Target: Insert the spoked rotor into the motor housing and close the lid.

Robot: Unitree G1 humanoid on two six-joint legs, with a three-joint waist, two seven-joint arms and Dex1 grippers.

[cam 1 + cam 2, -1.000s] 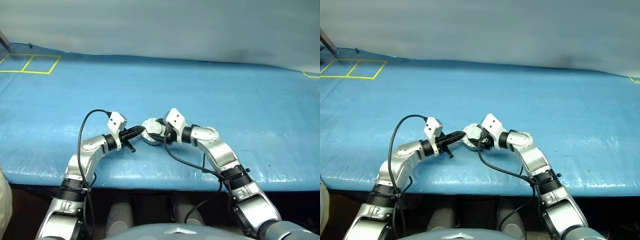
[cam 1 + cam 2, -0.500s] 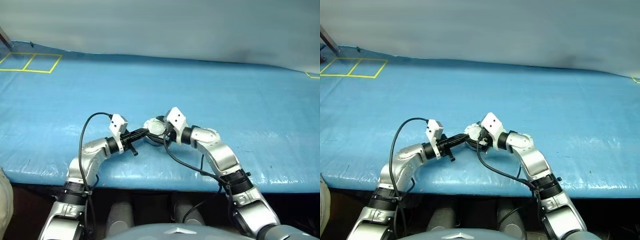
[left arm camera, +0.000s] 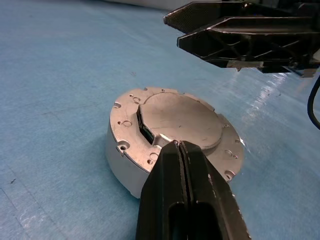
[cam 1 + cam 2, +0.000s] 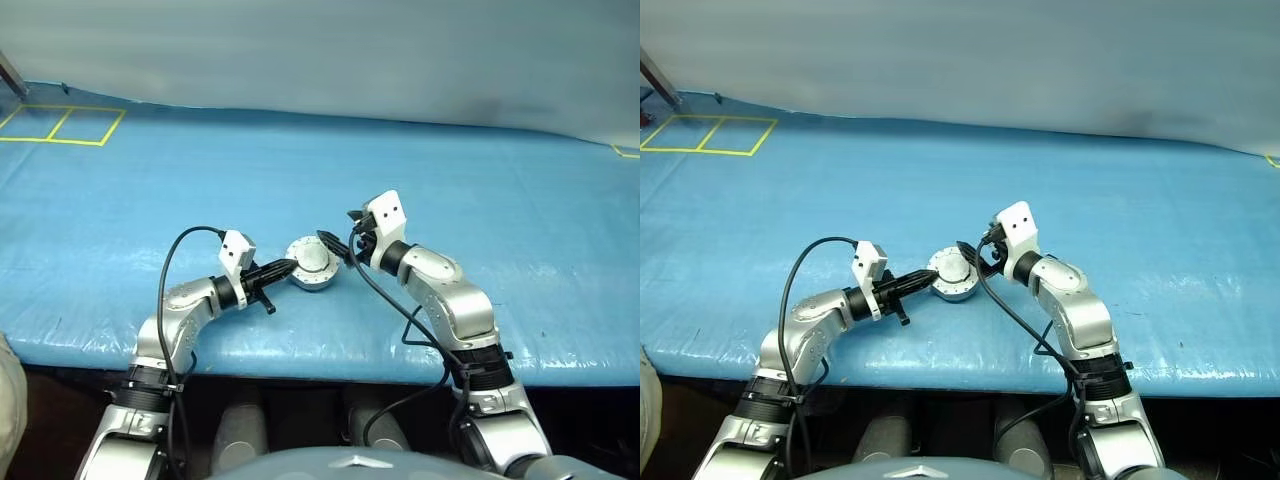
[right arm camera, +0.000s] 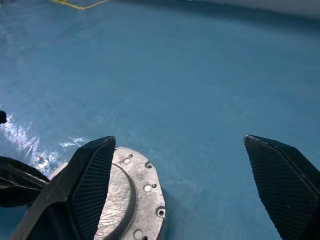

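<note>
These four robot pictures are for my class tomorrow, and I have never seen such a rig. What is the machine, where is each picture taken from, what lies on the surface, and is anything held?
It is a humanoid robot with two arms. Two pictures come from its head, looking down over the arms; two come from wrist cameras looking along the fingers. On the blue table cover sits a round silver motor housing with its lid closed. The left gripper is shut, its tip at the housing's edge. The right gripper is open beside it. Neither holds anything.

A silver-grey motor housing [image 4: 312,266], its lid [image 3: 181,119] dull metallic and dotted with small holes, is sitting on a glossy blue table cover [image 4: 480,180] marked with yellow tape lines [image 4: 62,125], flanked by black-fingered grippers.
</note>
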